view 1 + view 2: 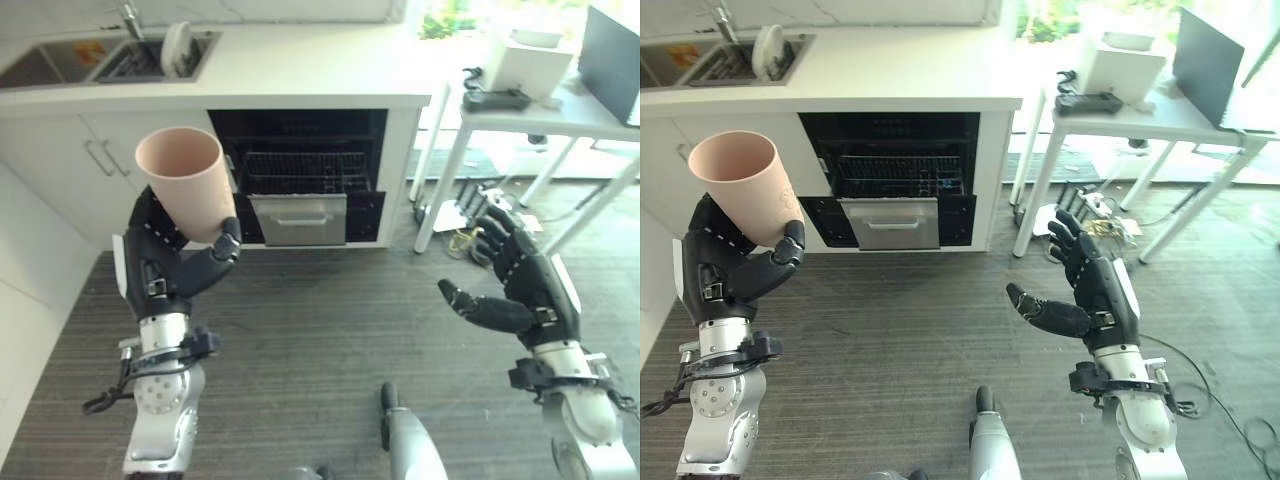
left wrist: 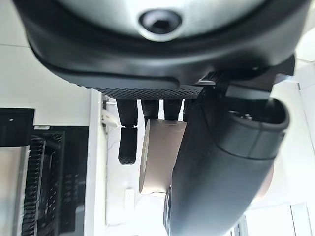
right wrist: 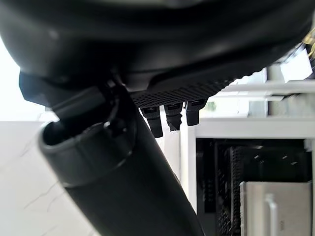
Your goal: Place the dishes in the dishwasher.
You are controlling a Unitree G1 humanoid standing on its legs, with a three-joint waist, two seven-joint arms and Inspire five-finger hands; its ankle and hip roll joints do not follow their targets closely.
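My left hand (image 1: 165, 258) holds a pale pink cup (image 1: 185, 182) upright at chest height, its fingers and thumb curled round the cup's lower part; the cup (image 2: 160, 160) also shows past the fingers in the left wrist view. Ahead, under the white counter, the dishwasher (image 1: 300, 175) stands open with its wire rack (image 1: 305, 172) and steel door panel (image 1: 297, 218) pulled out. My right hand (image 1: 520, 280) hovers open over the floor to the right, holding nothing. A white plate (image 1: 175, 47) stands in the sink (image 1: 125, 60) on the counter.
A white table (image 1: 545, 110) with a white box, a black device and a laptop stands to the right of the dishwasher. White cabinet doors (image 1: 90, 170) flank the dishwasher on the left. Grey striped floor (image 1: 320, 320) lies between me and the dishwasher.
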